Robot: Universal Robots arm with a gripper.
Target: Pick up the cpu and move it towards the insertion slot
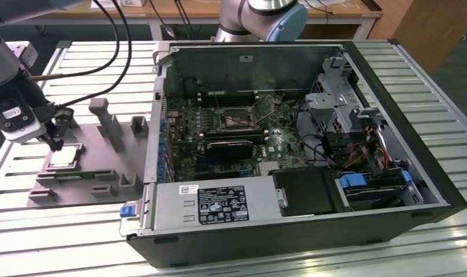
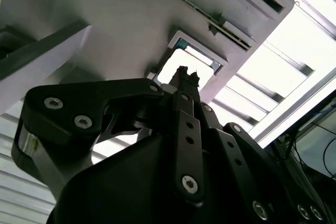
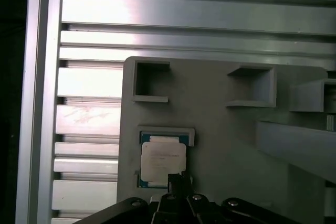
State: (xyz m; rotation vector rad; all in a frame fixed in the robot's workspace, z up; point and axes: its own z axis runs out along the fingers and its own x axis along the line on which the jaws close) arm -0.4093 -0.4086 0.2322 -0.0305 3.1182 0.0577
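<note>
The cpu point(image 1: 64, 157) lies flat in a square recess of the grey fixture plate point(image 1: 102, 176), at the exterior view's left. Its silvery top shows in both wrist views point(image 3: 163, 161) point(image 2: 176, 66). My gripper point(image 1: 56, 144) hangs just above the cpu's near edge, with its thin black fingertips point(image 2: 187, 73) pressed together and nothing between them. In the first wrist view the gripper point(image 3: 178, 179) overlaps the chip's rim. The insertion slot point(image 1: 235, 119) is the metal-framed square socket on the motherboard inside the open computer case, well off towards the exterior view's right.
Grey posts point(image 1: 102, 118) rise from the fixture plate between the gripper and the case wall point(image 1: 152, 144). The case holds a black finned card point(image 1: 229, 151), cables and drive bays point(image 1: 357, 133). Everything rests on a slatted aluminium table point(image 1: 33, 231).
</note>
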